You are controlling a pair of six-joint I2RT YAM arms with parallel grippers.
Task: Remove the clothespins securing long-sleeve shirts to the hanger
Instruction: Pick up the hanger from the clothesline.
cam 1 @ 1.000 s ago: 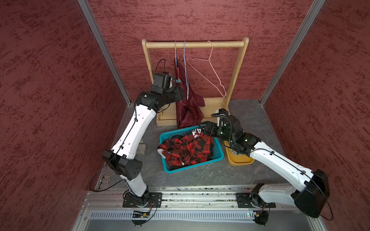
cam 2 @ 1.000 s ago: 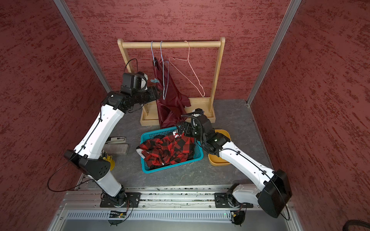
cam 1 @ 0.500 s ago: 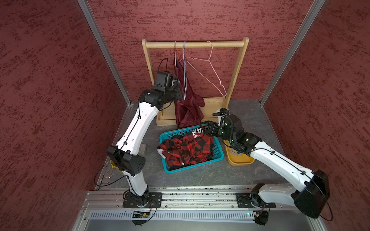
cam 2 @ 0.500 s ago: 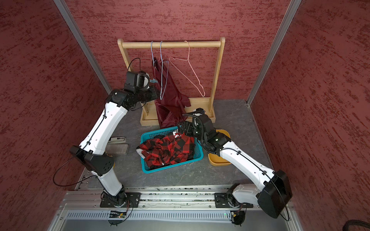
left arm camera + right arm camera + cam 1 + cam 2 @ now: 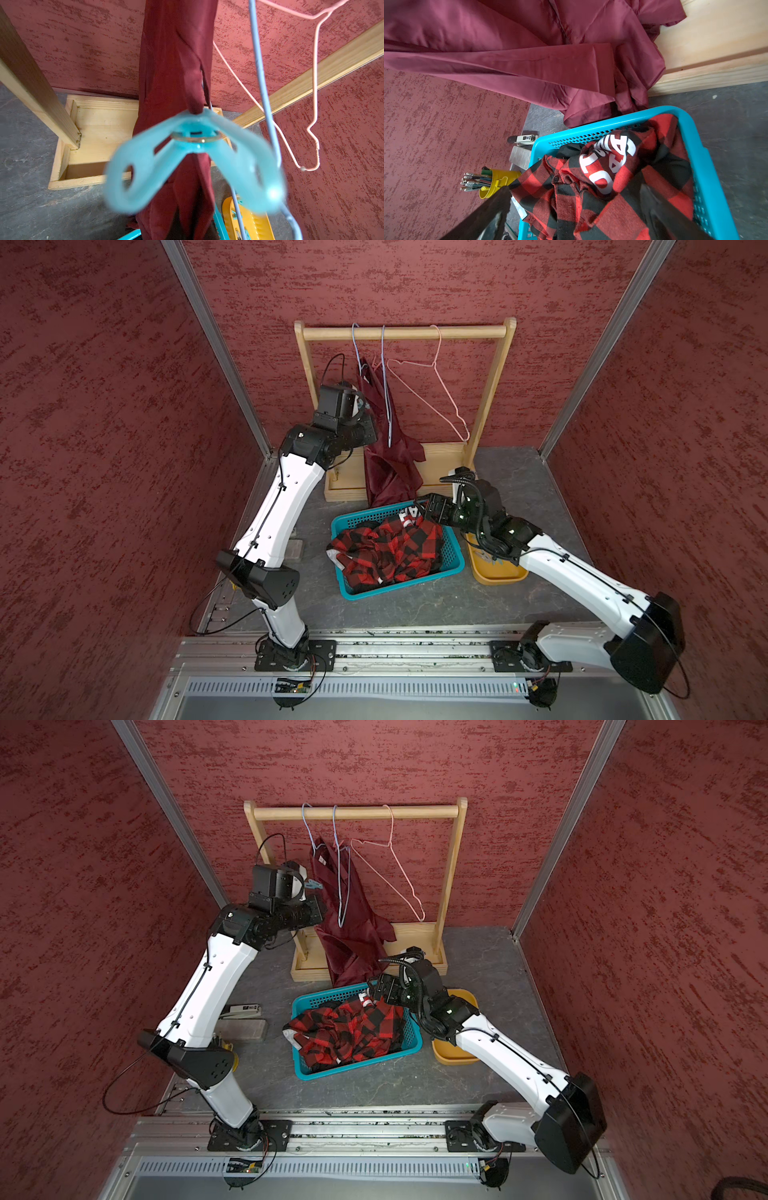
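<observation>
Plaid shirt done, heaped in the basket. Left to free: maroon shirt, pinned by a teal clothespin to the blue hanger near the rail's left end. Left gripper clamped, apparently on the cloth below that clothespin; right gripper spread wide over the basket.
</observation>
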